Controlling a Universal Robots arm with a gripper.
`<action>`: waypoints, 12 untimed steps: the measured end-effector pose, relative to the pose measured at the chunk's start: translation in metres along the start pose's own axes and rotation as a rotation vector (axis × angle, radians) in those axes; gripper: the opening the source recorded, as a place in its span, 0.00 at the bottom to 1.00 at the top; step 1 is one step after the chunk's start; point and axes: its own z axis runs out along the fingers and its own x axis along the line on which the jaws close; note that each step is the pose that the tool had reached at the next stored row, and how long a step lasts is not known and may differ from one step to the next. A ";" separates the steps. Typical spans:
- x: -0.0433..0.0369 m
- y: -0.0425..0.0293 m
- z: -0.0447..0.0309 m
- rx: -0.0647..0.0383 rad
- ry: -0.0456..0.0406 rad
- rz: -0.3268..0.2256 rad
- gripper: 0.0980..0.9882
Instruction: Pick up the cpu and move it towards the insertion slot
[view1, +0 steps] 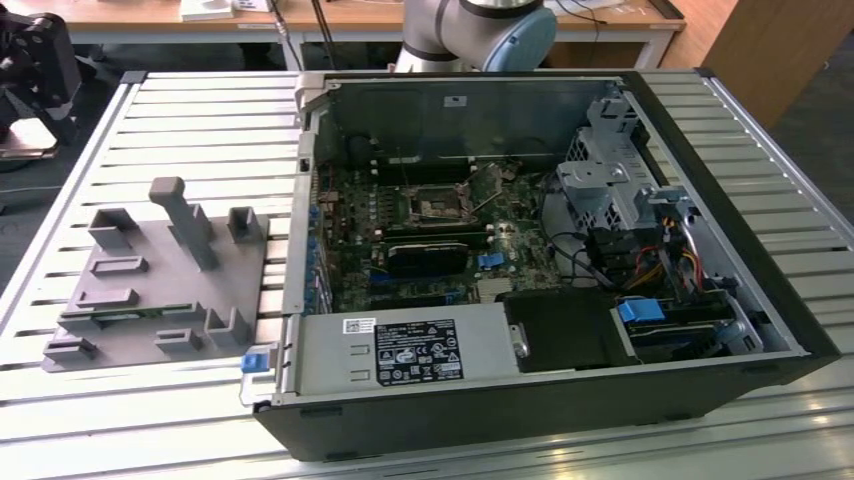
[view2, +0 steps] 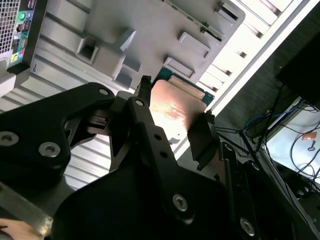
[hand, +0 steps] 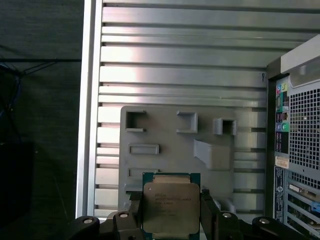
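A slatted table is seen w/ an open PC case laid flat on it. A grey fixture is set on the table just beside the case, at the exterior view's left. Inside the case a green board is mounted, w/ a PSU along the near wall. The gripper is closed approx. to cpu width. The slot is set mid-board. The cpu is clamped by its edges btwn the fingers, metal top shown in the first wrist view, raised above the fixture, outside the case.
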 end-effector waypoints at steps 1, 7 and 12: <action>-0.0015 0.0000 0.0000 0.000 0.0000 0.000 0.50; -0.0104 -0.0001 0.0000 0.000 -0.0001 0.000 0.50; -0.0192 -0.0003 -0.0001 0.000 0.0001 0.000 0.50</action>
